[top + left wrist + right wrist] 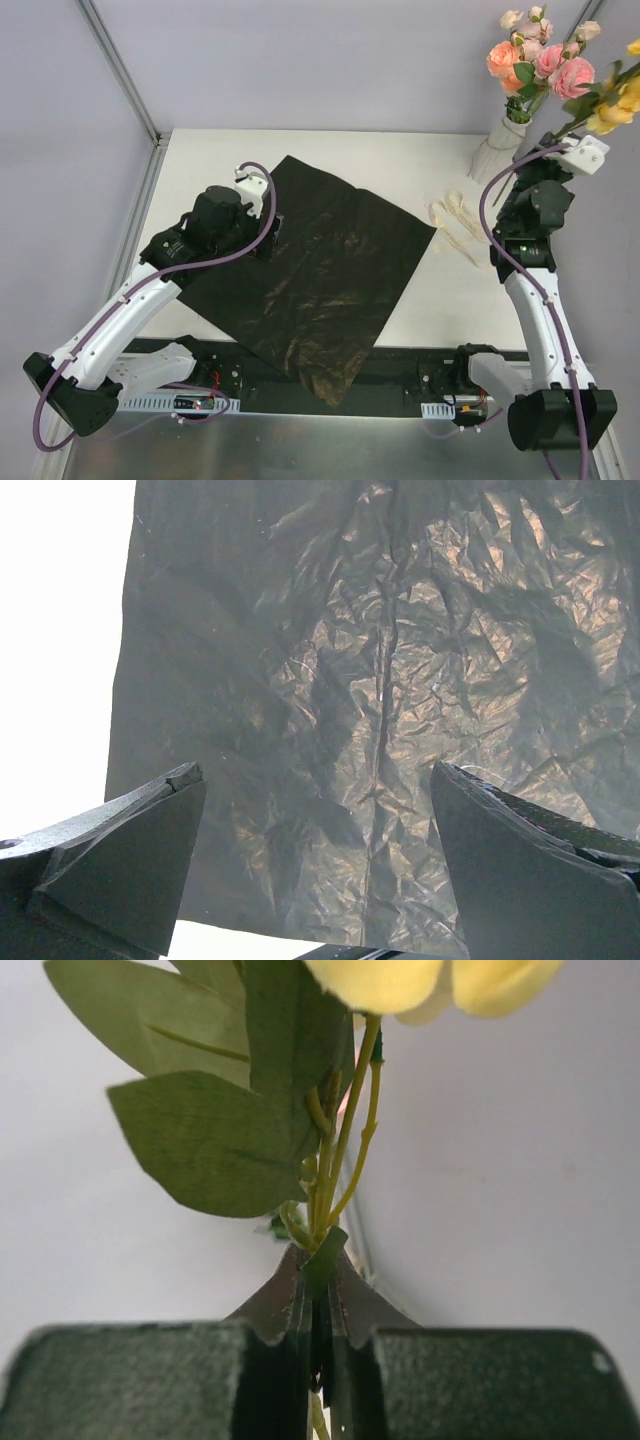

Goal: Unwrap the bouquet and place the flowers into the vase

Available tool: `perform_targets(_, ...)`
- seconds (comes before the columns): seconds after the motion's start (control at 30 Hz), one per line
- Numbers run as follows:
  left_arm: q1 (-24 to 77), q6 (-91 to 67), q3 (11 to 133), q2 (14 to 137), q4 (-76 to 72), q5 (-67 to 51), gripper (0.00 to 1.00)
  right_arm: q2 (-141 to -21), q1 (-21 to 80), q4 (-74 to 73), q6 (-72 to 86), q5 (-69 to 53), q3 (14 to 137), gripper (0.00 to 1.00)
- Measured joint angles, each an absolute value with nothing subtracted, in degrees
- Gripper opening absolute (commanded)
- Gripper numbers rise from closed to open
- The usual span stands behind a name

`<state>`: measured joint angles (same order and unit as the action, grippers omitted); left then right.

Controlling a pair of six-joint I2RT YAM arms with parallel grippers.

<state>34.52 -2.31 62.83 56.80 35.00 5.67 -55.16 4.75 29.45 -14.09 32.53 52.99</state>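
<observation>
Right pincer [318, 1265] clamps the yellow flowers [215, 1145] by their stems; best lowered stems-first into the vase [497, 150] at one o'clock. Left pincer [315, 775] gapes over the wrapper [380, 680].

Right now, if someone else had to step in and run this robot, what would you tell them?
Left gripper: open, over the sheet, holding nothing.
Right gripper: shut on the stems of the yellow flowers, just right of the vase.
Done: unwrapping. The sheet lies flat, the ribbon is beside it, and the pink flowers stand in the vase.
Left: the yellow flowers apparently still have to go into the vase.
</observation>
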Motion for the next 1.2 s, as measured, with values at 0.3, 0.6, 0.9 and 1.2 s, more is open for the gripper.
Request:
perform_targets(0.3, 34.52, -2.31, 62.06, 56.97, 34.89, 6.59, 0.99, -62.76, -8.71, 41.45, -13.45, 23.59, 57.17, 0.00)
perform_targets(0.6, 34.52, -2.31, 61.67, 57.04, 34.81, 7.07, 0.99, -76.75, -14.13, 53.54, -10.02, 14.85, 64.12, 0.00)
perform_targets(0.9, 34.52, -1.85, 61.49, 57.36, 34.76, 9.69, 0.99, -88.55, -16.45, 58.63, -5.30, 12.10, 77.52, 0.00)
perform_targets(1.2, 34.52, -1.65, 60.97, 54.59, 34.41, 12.51, 0.99, -97.32, -16.80, 61.91, 0.10, 10.50, 80.18, 0.00)
